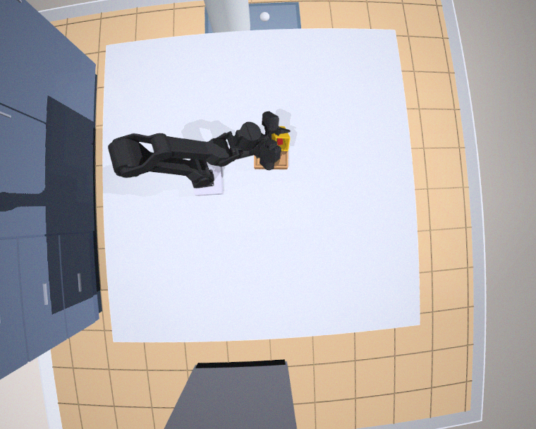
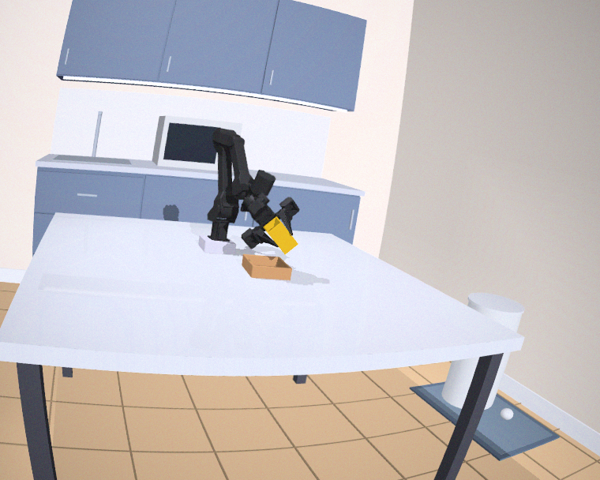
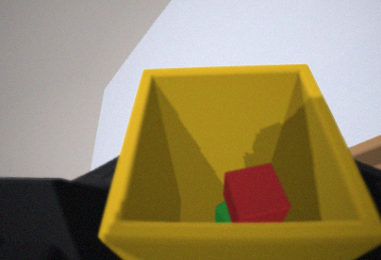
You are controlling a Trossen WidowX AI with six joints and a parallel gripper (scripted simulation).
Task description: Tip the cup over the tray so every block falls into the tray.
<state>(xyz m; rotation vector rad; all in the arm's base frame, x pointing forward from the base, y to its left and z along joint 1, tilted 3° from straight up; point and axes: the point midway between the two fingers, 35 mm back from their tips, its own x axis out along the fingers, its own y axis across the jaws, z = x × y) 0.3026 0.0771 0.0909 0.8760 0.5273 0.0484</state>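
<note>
The black parallel-jaw gripper [image 1: 280, 142] [image 2: 278, 234] gripped the tilted yellow square cup [image 1: 283, 145] [image 2: 281, 236] [image 3: 240, 239], blocks inside; pouring seemed underway, needing further tipping over the orange-brown rectangular tray [image 1: 271, 167] [image 2: 270, 271] [image 3: 370, 147].

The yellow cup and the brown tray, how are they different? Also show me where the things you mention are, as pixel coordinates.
The yellow cup [image 1: 285, 145] [image 2: 283, 236] [image 3: 226, 234] is held up, while the brown tray [image 1: 283, 166] [image 2: 270, 271] sits on the table. The cup leans; the tray lies flat. The cup is tall and narrow, the tray low and wide. Both have open tops.
</note>
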